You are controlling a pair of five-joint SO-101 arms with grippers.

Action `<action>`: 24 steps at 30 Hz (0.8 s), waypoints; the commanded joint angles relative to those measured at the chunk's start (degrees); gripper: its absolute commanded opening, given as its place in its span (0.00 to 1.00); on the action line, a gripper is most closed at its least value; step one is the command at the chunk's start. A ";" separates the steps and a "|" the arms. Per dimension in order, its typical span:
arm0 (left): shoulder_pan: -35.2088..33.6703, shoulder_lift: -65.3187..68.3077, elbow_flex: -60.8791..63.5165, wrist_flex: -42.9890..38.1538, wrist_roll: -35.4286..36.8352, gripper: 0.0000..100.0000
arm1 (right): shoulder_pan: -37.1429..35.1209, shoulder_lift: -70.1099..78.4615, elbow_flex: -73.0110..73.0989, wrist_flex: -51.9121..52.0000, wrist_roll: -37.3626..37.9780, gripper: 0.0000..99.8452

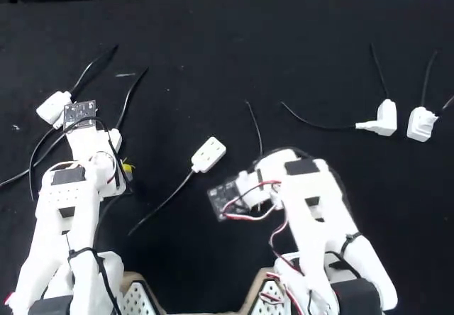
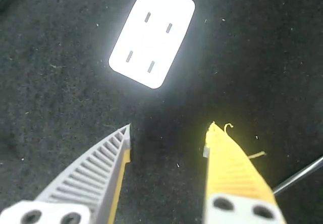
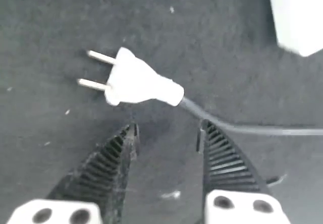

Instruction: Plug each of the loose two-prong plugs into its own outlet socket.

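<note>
White two-prong plug [image 3: 136, 85] lies loose on the black desk [image 1: 213, 59], prongs bare, just ahead of my right gripper [image 3: 168, 127], which is spread and holds nothing. My left gripper [image 2: 169, 128], spread too, hovers near an outlet block [image 2: 151, 37] whose slots stand vacant. Far right, two outlet blocks each have a corded plug [image 1: 383, 122] seated in them. By my reckoning not every plug is seated yet.
</note>
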 commanded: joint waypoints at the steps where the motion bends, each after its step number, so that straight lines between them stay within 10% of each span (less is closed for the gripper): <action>1: -0.22 -1.41 -0.40 -0.79 0.35 0.23 | -3.78 -1.01 0.48 -3.87 1.05 0.18; 18: -0.22 -1.41 -0.31 -0.79 0.35 0.23 | -6.42 7.34 1.01 -4.48 1.14 0.18; 24: -0.22 -1.41 -0.31 -0.79 0.35 0.23 | -6.24 7.16 -0.04 -4.13 -5.54 0.02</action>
